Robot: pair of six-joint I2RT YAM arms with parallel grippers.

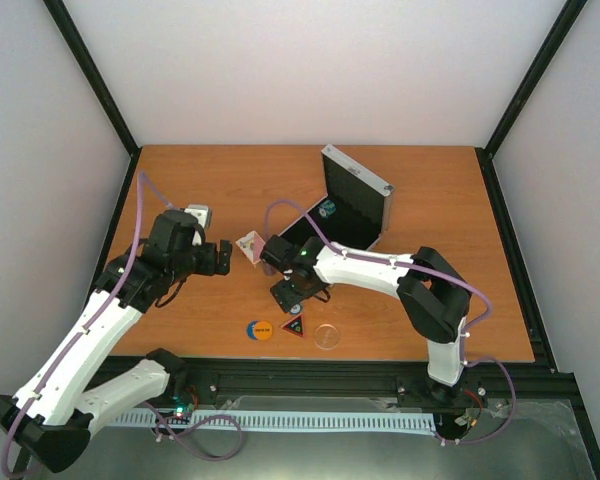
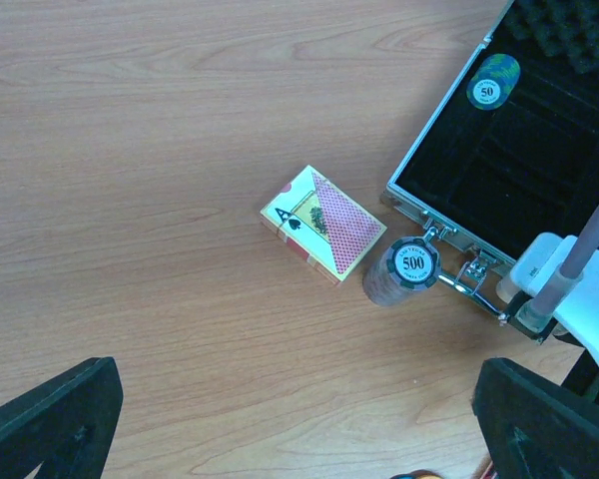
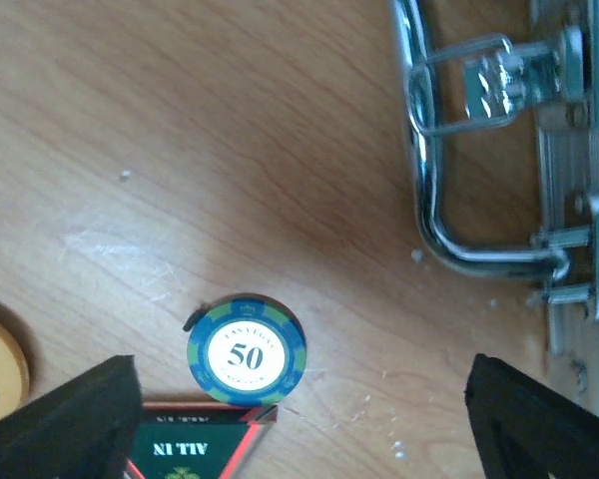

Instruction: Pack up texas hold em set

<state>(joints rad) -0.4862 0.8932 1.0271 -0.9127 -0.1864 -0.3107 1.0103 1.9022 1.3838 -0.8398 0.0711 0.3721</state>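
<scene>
The silver case lies open at the back centre, its lid upright. In its black lining lies a blue-green chip stack topped by a 50 chip. The pink-white card pack lies flat on the wood next to a chip stack topped by a 500 chip, right by the case's latches. My left gripper is open above bare wood, short of the pack. My right gripper is open over another 50 chip, which lies loose on the table and touches the tip of the black-red triangle. The case handle is just beyond.
The orange disc, the triangle and the clear disc sit in a row near the table's front edge. Black frame posts stand at the back corners. The right arm reaches across the middle of the table.
</scene>
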